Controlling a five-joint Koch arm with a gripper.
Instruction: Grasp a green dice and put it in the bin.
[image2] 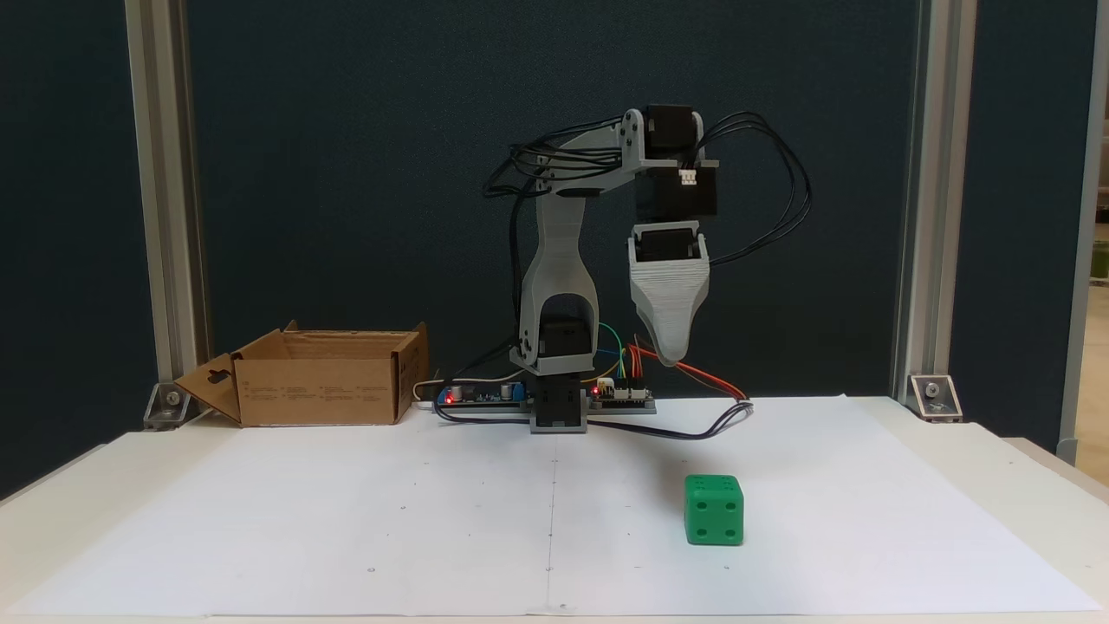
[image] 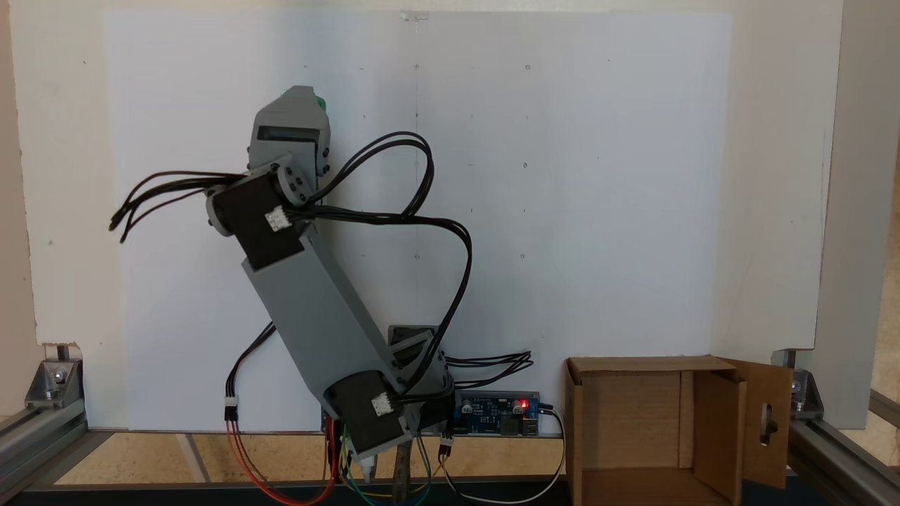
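Observation:
The green dice [image2: 714, 510] rests on the white paper, front right of the arm's base. From above, only a green sliver of the dice [image: 322, 104] peeks out beside the gripper housing. My gripper [image2: 671, 355] hangs point-down well above the paper, behind and slightly left of the dice, with nothing seen in it. A single grey wedge shows, so its jaws cannot be told apart; from above the gripper [image: 299, 95] is seen end-on. The bin [image2: 321, 390], an open brown cardboard box, stands at the back left; its rim [image: 640, 364] and slotted side flap show at the lower right.
A controller board [image2: 485, 394] with a red light and loose cables [image2: 693, 381] lie around the arm's base [image2: 559, 407]. Aluminium posts [image2: 165, 217] stand at both back corners. The white paper sheet [image2: 346, 520] covers the table in front of the arm.

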